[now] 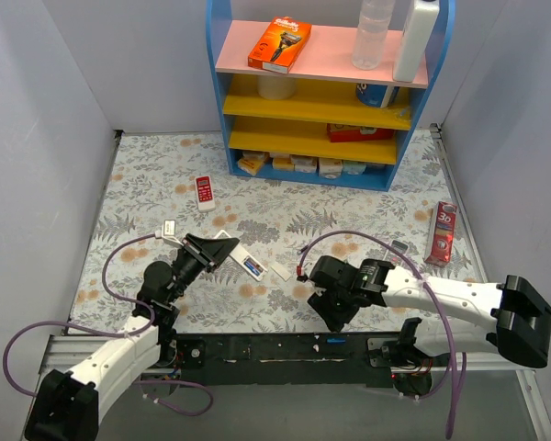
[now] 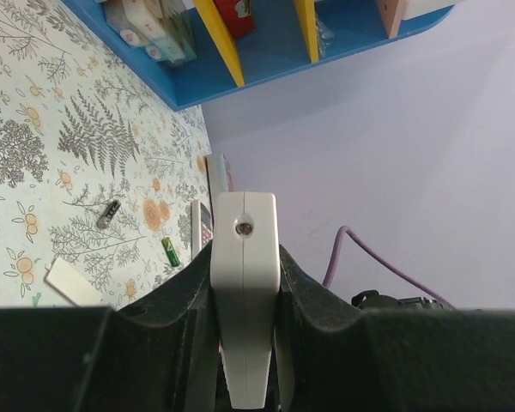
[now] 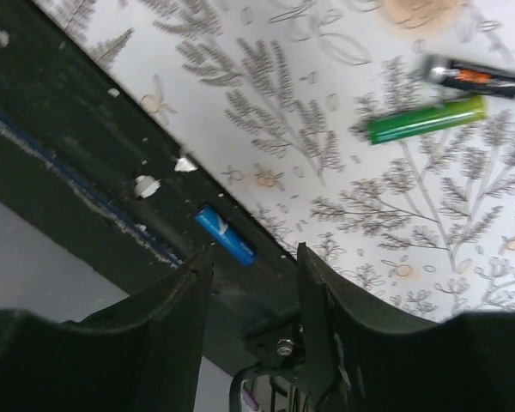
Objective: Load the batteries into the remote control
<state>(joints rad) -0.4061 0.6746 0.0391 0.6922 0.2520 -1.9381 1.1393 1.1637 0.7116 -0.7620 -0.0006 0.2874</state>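
Left claw (image 2: 245, 268) is pinched tight on the remote control (image 2: 245, 219), seen end-on btwn the pads: a slim white body w/ a small screw hole facing the wrist cam, its far end aimed past the desk (image 2: 34, 112) toward the wall. It looks rigid, light, smooth plastic, prob slippery, so a hold across the flat faces around mid-length seems safest. Right claw (image 3: 253, 257) is spread w/ nothing in it, hanging just over the blue battery (image 3: 226, 234). That one lies on the dark strip (image 3: 86, 129) at the desk's near edge, not on the flowered top. Green battery (image 3: 425, 118) & dark battery (image 3: 476, 79) lie on the flowered top, near each other, well apart from the blue one. Batteries: tiny, hard, round, apt to roll or squirt out. Take each across the barrel at mid-length, pads square, light squeeze.
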